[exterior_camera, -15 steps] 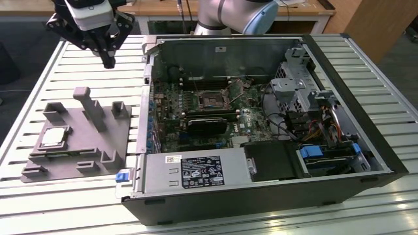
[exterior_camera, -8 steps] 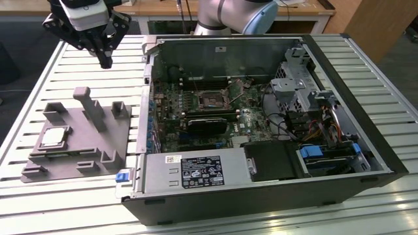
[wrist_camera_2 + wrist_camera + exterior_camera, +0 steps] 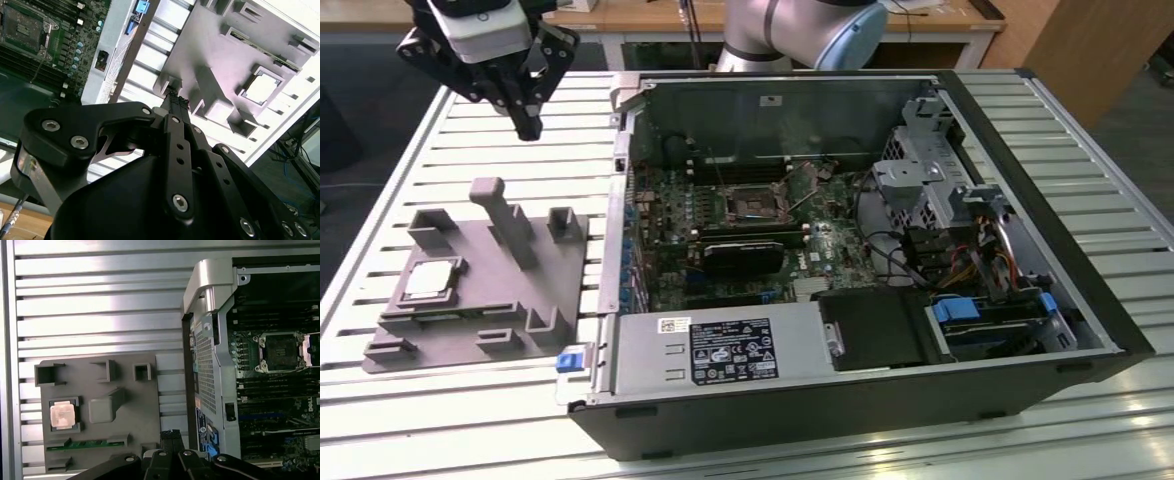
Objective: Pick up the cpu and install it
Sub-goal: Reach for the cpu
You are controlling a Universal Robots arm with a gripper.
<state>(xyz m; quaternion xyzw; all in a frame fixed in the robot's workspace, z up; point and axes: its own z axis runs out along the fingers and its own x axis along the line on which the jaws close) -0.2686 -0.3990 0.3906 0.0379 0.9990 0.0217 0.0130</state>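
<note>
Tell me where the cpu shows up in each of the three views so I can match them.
Exterior view: the cpu lies in a square pocket of the grey tray, toward the exterior view's left.
First wrist view: the cpu sits in that pocket, beside the raised block.
Second wrist view: the cpu sits in that pocket.
Shared landmark: the grey tray, in all three.

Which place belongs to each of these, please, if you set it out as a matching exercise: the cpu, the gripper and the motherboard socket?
Things:
1. cpu
2. gripper
3. motherboard socket

Places:
A. inside the open computer case
B. in a recess of the grey tray
C. above the slatted table, holding nothing

Pairs: 1-B; 2-C; 3-A
</note>
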